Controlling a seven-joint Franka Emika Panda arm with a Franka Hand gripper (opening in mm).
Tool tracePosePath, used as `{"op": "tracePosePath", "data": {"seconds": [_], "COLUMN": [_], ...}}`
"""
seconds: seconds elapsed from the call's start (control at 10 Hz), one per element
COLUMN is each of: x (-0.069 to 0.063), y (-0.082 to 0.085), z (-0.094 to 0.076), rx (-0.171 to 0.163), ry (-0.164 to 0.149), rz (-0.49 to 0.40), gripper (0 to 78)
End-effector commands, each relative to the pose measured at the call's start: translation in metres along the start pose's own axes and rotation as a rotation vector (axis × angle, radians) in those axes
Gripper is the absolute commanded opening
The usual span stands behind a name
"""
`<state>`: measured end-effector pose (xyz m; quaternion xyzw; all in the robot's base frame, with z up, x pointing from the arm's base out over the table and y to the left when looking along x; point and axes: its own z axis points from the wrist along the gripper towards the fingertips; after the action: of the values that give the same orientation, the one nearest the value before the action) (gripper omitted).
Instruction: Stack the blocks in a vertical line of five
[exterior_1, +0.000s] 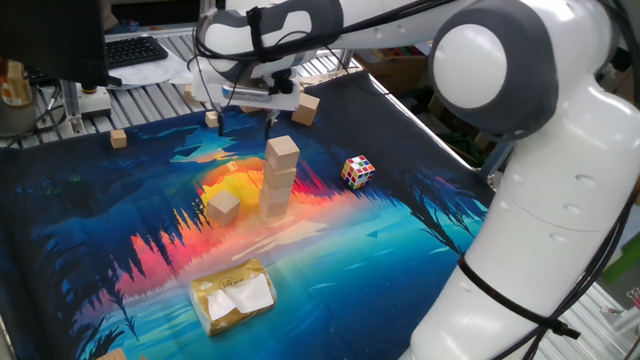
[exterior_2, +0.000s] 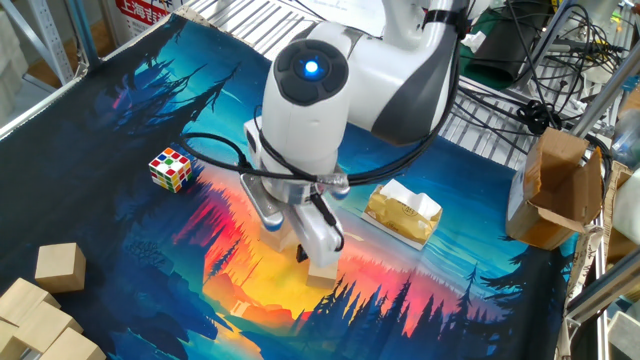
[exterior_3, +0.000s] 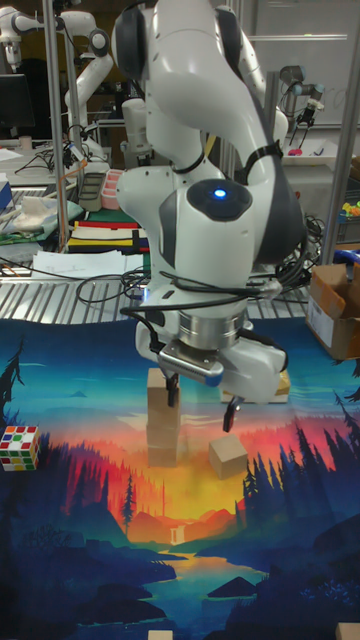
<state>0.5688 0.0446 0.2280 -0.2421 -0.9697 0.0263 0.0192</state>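
Observation:
Four tan blocks stand stacked (exterior_1: 280, 180) on the mat's orange patch, also seen as a stack (exterior_3: 163, 420) in the tall fixed view. A loose block (exterior_1: 222, 206) lies just left of it, the same loose block (exterior_3: 228, 456) (exterior_2: 322, 269) showing in the other two views. Another block (exterior_1: 305, 110) rests at the mat's back edge, and one more block (exterior_2: 58, 266) sits beside a cluster of tan blocks (exterior_2: 35, 318). My gripper (exterior_1: 245, 122) (exterior_3: 202, 402) hangs open and empty above the mat, behind the stack and the loose block. The arm hides most of the stack in the other fixed view.
A multicoloured puzzle cube (exterior_1: 358, 171) lies right of the stack. A yellow packet (exterior_1: 233, 295) lies near the mat's front. Small tan cubes (exterior_1: 119, 139) sit at the far left edge. A cardboard box (exterior_2: 555, 190) stands off the mat beside cables.

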Motion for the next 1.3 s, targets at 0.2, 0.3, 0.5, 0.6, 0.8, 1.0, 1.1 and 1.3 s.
{"op": "tracePosePath", "data": {"seconds": [0.2, 0.3, 0.5, 0.6, 0.8, 1.0, 1.1, 1.3], "x": [-0.006, -0.007, -0.008, -0.009, -0.01, -0.01, -0.01, -0.01], "y": [0.014, 0.016, 0.021, 0.023, 0.025, 0.025, 0.025, 0.025], "z": [0.007, 0.009, 0.014, 0.015, 0.018, 0.018, 0.018, 0.018], "rx": [-0.01, -0.01, -0.01, -0.011, -0.011, -0.011, -0.008, -0.01], "ry": [-0.003, -0.002, -0.003, -0.004, -0.004, -0.004, -0.008, -0.007], "rz": [0.175, 0.228, 0.297, 0.319, 0.355, 0.37, 0.369, 0.371], "gripper": [77.5, 77.5, 77.5, 77.5, 77.5, 77.5, 77.5, 77.5]}}
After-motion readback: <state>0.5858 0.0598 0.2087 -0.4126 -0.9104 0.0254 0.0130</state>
